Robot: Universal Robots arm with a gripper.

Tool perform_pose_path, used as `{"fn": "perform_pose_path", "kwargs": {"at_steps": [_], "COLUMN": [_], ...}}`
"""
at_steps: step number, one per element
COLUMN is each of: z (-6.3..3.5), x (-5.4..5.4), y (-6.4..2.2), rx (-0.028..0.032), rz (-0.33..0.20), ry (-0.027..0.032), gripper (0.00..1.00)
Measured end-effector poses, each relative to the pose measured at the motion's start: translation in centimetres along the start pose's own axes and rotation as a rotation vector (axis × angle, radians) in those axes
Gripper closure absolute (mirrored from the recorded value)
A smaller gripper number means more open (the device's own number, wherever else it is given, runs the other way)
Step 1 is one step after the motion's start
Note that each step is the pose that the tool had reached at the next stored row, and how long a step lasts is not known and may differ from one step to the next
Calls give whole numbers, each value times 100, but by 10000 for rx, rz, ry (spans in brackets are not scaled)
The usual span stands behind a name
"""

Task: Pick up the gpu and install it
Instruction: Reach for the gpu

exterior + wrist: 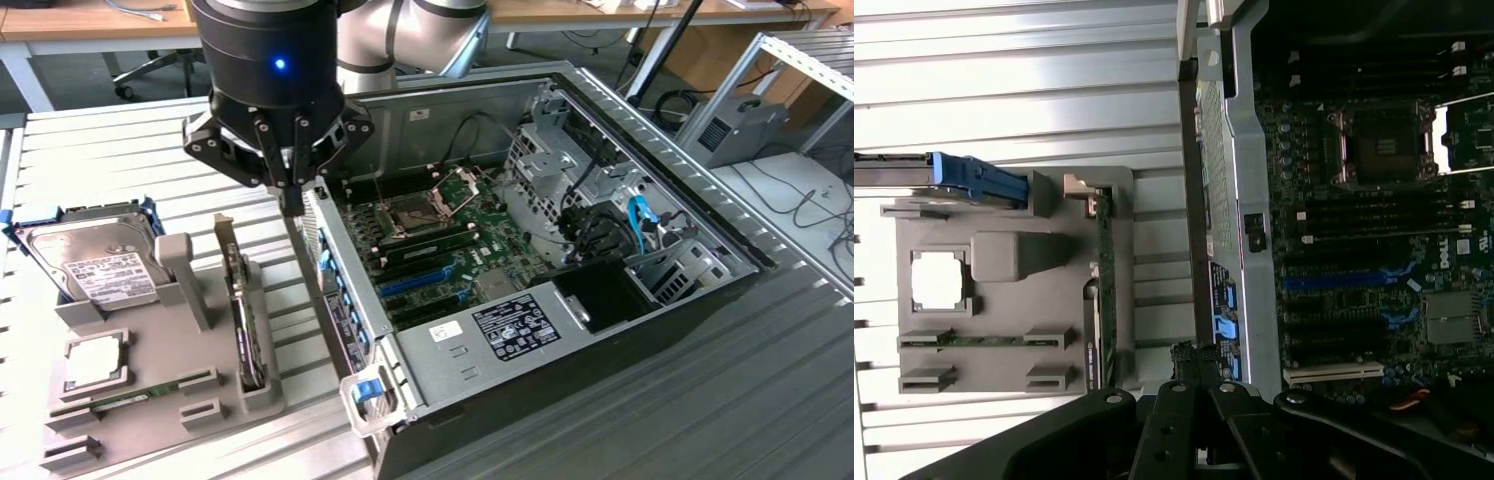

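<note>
Overhead, gripper [288, 195] closed, empty; gpu [242, 300] upright in its holder [184, 285] nearby.

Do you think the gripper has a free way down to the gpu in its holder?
Probably yes: the gpu stands on edge with nothing above it, and the shut gripper hangs close by.

A silver hard drive [94, 262] stands at the far end of a grey holder [174, 350], on the exterior view's left. Nearer lies what looks like a processor chip [96, 360]. An open computer case [427, 385] sits to the right.
</note>
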State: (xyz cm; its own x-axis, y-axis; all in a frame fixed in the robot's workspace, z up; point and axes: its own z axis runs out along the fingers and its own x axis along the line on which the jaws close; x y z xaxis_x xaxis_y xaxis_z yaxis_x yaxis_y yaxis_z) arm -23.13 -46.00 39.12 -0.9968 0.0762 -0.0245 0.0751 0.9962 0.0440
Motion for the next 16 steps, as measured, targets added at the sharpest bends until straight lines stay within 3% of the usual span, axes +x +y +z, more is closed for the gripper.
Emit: {"fn": "perform_pose_path", "kwargs": {"at_steps": [16], "z": [9], "x": [-4], "y": [-56], "rx": [0], "rz": [1], "ry": [0], "gripper": [89]}}
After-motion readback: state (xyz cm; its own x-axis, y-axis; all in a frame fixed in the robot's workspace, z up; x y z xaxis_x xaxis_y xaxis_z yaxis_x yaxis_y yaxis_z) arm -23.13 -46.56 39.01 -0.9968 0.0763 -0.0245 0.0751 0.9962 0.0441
